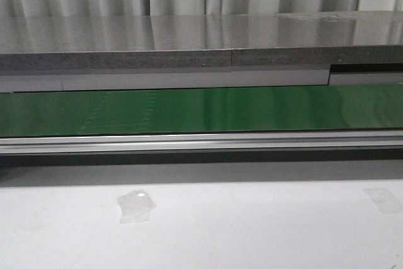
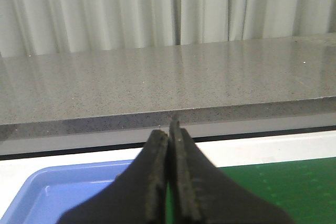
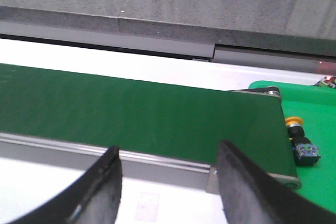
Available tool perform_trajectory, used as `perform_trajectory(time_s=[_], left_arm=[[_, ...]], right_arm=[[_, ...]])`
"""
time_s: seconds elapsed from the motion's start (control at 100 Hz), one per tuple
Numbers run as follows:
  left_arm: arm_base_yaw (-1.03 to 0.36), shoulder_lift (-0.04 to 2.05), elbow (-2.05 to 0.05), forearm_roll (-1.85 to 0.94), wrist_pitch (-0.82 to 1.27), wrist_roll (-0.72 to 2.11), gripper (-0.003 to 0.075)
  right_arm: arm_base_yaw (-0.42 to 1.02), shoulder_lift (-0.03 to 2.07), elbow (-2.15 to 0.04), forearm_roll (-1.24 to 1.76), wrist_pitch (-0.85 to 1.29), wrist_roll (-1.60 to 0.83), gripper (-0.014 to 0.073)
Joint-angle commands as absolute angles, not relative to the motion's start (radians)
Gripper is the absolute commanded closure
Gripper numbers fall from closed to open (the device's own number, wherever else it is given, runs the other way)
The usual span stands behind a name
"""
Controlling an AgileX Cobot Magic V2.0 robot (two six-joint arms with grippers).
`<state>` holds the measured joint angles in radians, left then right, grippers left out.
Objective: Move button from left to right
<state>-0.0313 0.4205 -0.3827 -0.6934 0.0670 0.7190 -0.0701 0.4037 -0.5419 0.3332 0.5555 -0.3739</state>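
A blue tray (image 2: pixel 63 190) lies under the left hand (image 2: pixel 169 177), which is clenched with its fingers pressed together on nothing; what the tray holds is hidden. One button (image 3: pixel 300 142) lies on a green surface (image 3: pixel 315 124) past the belt (image 3: pixel 131 116) end, beyond the right hand (image 3: pixel 168 182), spread wide and bare.

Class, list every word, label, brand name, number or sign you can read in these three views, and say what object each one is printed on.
None: no readable text in any view.
The green belt, grey shelf and blue tray are unmarked.
The button, lying past the belt's end, shows bluish detail too small to read.
The tape patches on the white table are blank.
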Motion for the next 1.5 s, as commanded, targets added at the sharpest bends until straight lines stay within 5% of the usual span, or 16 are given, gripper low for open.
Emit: perform_trajectory(time_s=[0.0,0.4,1.26,1.49], left_arm=[[-0.033,0.429,-0.41,-0.705,0.008,0.718,0.074],[-0.033,0.429,-0.41,-0.705,0.008,0.718,0.074],[-0.033,0.429,-0.41,-0.705,0.008,0.718,0.074],[-0.033,0.429,-0.41,-0.705,0.008,0.718,0.074]], right_arm=[[-0.071,0.368,-0.563,0.354,0.539,-0.383,0.0236],[-0.071,0.347,-0.563,0.354,0.562,-0.383,0.0666],[-0.071,0.347,-0.544,0.352,0.487,-0.38,0.0662],[-0.006,0.257,-0.428,0.134,0.328,-0.104,0.0662]])
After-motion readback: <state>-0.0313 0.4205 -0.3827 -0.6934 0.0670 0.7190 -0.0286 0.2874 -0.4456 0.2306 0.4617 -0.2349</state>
